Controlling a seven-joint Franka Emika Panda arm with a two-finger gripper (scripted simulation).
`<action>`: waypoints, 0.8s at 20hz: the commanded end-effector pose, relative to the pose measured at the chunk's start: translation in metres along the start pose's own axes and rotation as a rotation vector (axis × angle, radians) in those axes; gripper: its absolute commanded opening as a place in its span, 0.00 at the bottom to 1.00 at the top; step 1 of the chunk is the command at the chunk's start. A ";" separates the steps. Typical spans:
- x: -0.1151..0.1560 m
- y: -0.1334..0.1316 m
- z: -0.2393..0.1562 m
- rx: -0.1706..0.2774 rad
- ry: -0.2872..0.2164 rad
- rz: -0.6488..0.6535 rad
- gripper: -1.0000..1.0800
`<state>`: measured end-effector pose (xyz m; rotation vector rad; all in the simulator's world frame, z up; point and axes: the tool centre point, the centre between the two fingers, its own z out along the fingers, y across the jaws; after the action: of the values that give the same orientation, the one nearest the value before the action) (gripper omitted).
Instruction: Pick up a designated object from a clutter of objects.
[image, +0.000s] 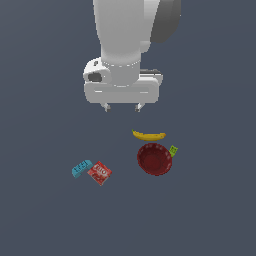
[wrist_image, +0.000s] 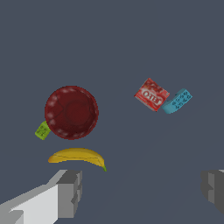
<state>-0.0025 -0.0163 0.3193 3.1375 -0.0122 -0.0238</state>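
The yellow curved banana (image: 148, 135) lies flat on the dark grey surface, just behind the dark red ribbed bowl (image: 155, 159) in the exterior view. It also shows in the wrist view (wrist_image: 78, 155), next to the bowl (wrist_image: 71, 112). My gripper (image: 121, 107) hangs open and empty above the surface, to the exterior view's left of the banana and apart from it. In the wrist view one finger (wrist_image: 70, 193) shows near the banana; the gripper (wrist_image: 142, 190) holds nothing.
A small green block (image: 173, 150) touches the bowl's rim on the exterior view's right. A blue toy brick (image: 81, 168) and a red box (image: 99, 173) lie together at the exterior view's left; both also show in the wrist view, the box (wrist_image: 151, 95) beside the brick (wrist_image: 177, 101).
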 end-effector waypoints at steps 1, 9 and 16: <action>0.000 0.000 0.000 0.000 0.000 0.000 0.96; 0.008 -0.015 -0.013 0.019 0.039 -0.039 0.96; 0.008 -0.016 -0.013 0.020 0.040 -0.042 0.96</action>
<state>0.0059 -0.0009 0.3323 3.1567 0.0513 0.0394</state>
